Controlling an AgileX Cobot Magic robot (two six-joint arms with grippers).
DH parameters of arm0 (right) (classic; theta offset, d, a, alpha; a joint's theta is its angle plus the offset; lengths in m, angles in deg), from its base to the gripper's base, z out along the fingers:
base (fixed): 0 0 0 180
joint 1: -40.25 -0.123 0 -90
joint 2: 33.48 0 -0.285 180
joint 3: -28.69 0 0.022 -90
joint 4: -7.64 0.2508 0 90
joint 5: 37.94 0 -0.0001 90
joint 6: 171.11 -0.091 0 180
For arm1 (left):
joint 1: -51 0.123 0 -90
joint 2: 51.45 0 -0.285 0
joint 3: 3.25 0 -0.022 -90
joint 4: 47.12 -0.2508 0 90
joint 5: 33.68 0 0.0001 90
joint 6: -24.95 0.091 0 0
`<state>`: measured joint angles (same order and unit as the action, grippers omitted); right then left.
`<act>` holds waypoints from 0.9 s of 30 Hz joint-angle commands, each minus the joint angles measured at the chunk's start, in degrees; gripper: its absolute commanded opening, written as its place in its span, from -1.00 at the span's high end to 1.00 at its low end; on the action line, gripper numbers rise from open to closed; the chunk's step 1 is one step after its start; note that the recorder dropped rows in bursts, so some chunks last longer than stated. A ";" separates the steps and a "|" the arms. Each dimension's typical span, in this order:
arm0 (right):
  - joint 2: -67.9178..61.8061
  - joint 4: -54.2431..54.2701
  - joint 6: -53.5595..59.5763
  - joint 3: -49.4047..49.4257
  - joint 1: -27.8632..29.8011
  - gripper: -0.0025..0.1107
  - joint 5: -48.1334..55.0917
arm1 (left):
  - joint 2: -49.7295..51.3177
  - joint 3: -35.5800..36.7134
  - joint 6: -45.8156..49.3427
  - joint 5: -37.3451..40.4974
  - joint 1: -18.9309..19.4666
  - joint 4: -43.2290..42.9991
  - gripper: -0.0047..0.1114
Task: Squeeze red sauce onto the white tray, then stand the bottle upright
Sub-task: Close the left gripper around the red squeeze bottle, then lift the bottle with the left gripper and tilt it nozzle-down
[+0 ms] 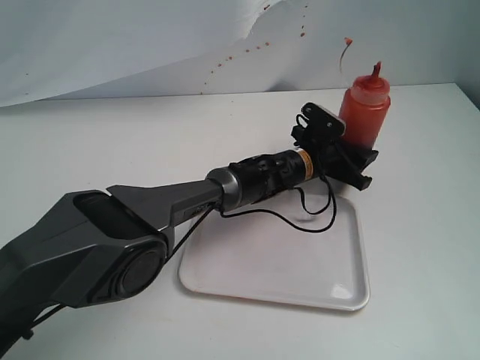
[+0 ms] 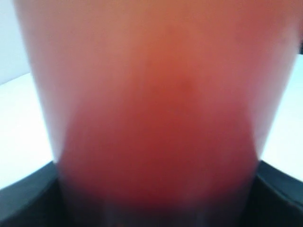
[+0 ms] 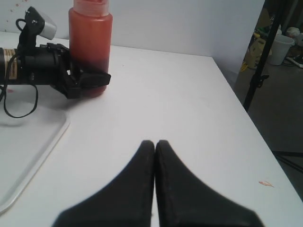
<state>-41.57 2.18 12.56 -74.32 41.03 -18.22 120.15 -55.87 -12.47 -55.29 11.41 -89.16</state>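
Observation:
The bottle [image 1: 365, 112] stands upright on the table just beyond the far right corner of the white tray [image 1: 277, 270]. Red sauce [image 3: 90, 45] fills it and shows through the orange-red wall. My left gripper [image 1: 358, 156] reaches across the tray and is shut on the bottle's lower part, one black finger [image 3: 96, 78] on each side. In the left wrist view the bottle [image 2: 156, 118] fills the frame, blurred. My right gripper [image 3: 155, 143] is shut and empty, high over bare table, well short of the bottle. The tray [image 3: 23, 142] shows only plain white.
A thin tip cap [image 1: 346, 45] dangles on a strand above the nozzle. A black cable [image 1: 315, 221] loops from the left wrist down onto the tray. Red specks [image 1: 255, 49] mark the backdrop. The table's right edge [image 3: 246, 123] drops off beside a black stand [image 3: 262, 61].

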 commanded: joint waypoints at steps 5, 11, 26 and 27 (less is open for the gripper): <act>0.31 0.16 0.19 0.23 0.31 0.96 -0.15 | -8.21 -0.14 -14.41 -2.09 -0.50 -14.76 0.92; 0.31 0.16 0.19 0.23 0.31 0.96 -0.15 | -13.25 1.25 -32.84 -2.07 -0.50 -37.29 0.92; 0.31 0.16 0.19 0.23 0.31 0.96 -0.15 | -35.06 25.72 -38.57 2.63 -0.37 -50.79 0.92; 0.31 0.16 0.19 0.23 0.31 0.96 -0.15 | -36.69 27.73 -38.57 2.64 -0.37 -51.27 0.92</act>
<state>-41.57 2.18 12.56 -74.32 41.03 -18.22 89.76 -32.85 -50.46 -53.65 11.19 -139.89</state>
